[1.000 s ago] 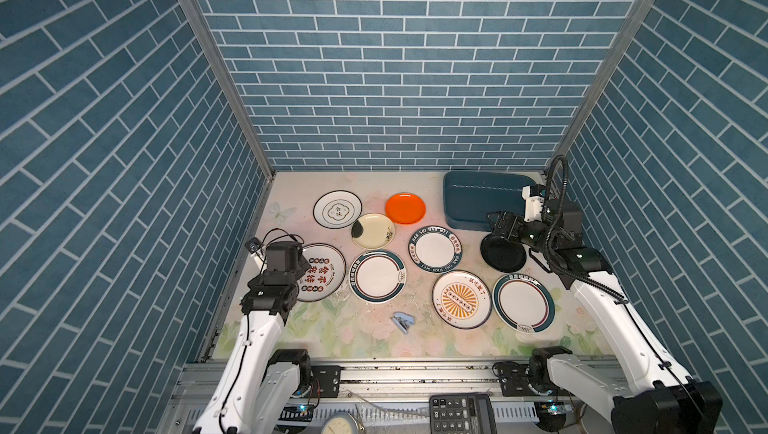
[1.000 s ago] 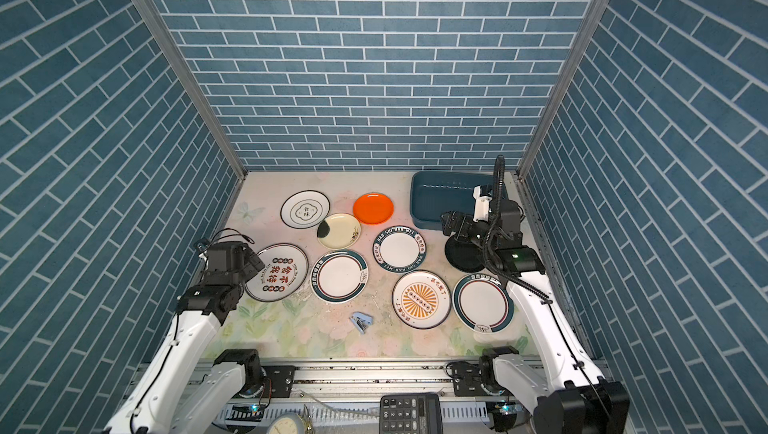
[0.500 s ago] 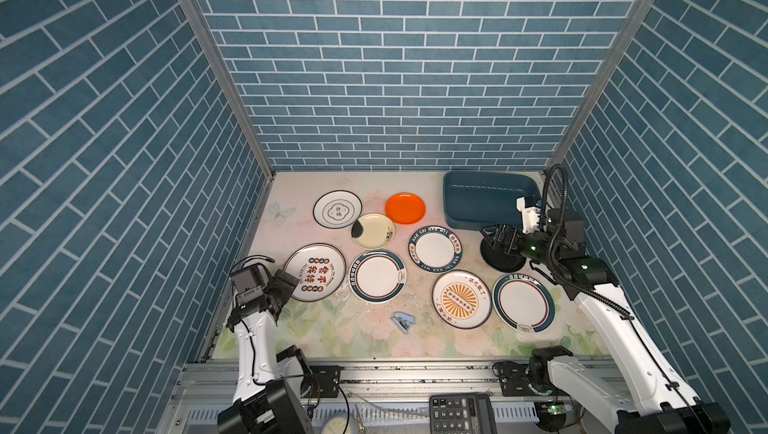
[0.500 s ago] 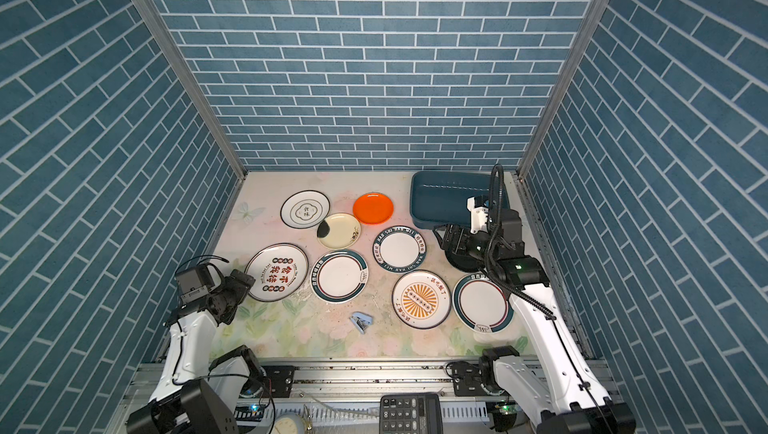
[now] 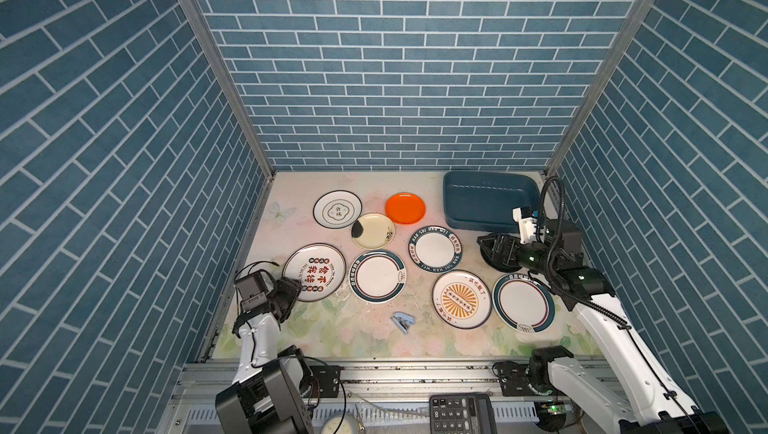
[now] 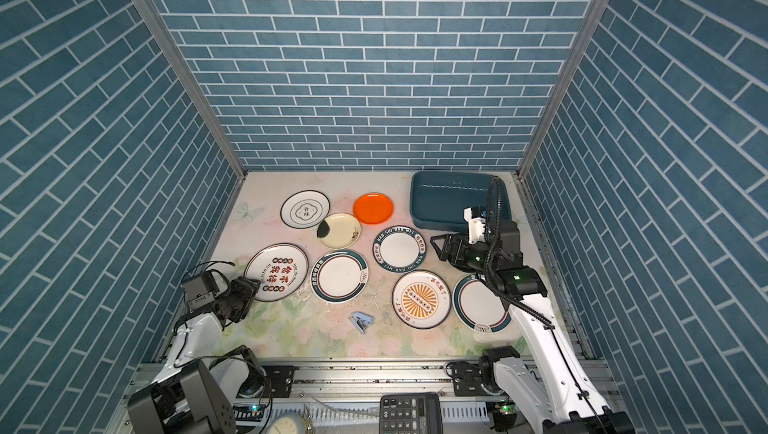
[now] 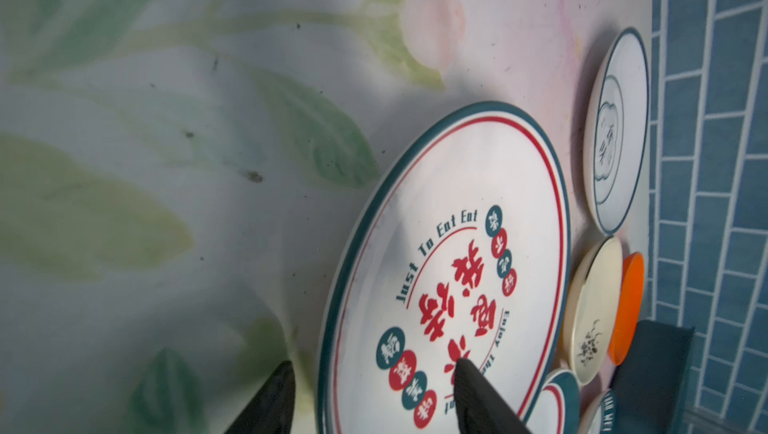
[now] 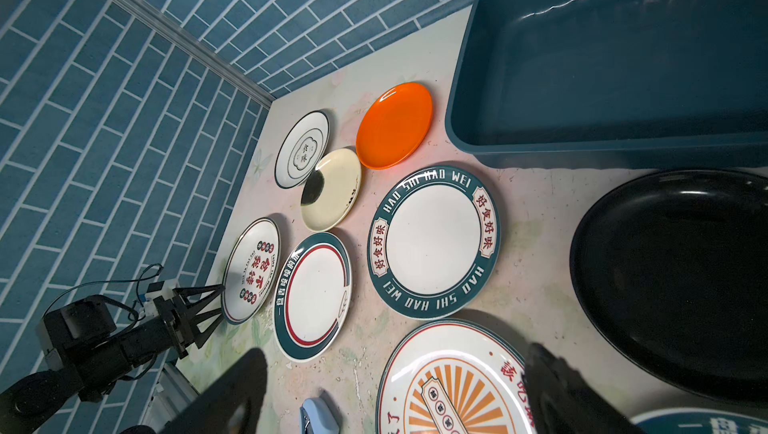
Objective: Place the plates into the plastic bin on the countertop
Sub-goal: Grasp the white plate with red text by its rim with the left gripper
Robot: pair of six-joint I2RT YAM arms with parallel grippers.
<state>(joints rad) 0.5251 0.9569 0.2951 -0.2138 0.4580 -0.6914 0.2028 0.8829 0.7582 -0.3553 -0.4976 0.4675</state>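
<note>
Several plates lie flat on the countertop point(image 5: 357, 328). My left gripper point(image 5: 291, 290) point(image 7: 372, 365) is open and straddles the near rim of the red-lettered plate point(image 5: 314, 271) point(image 7: 457, 244), one finger over the plate and one outside it. My right gripper point(image 5: 488, 247) point(image 8: 395, 357) hangs open and empty over the black plate point(image 5: 492, 264) point(image 8: 681, 278), which it largely hides in both top views. Just behind the black plate stands the empty plastic bin point(image 5: 451, 203) point(image 8: 582, 153). The sunburst plate point(image 5: 461, 299) and a teal-rimmed plate point(image 5: 523, 303) lie nearer the front.
More plates fill the middle: orange point(image 5: 405, 208), cream point(image 5: 374, 230), white cloud-motif point(image 5: 337, 209), "HAO SHI HAO WEI" point(image 5: 435, 248), teal-rimmed point(image 5: 377, 276). A small blue stapler point(image 5: 403, 322) lies near the front. Brick walls close three sides.
My left gripper drew back to the near left, then came onto the lettered plate's rim with its jaws narrowing. My right gripper moved from the bin's near edge to over the black plate.
</note>
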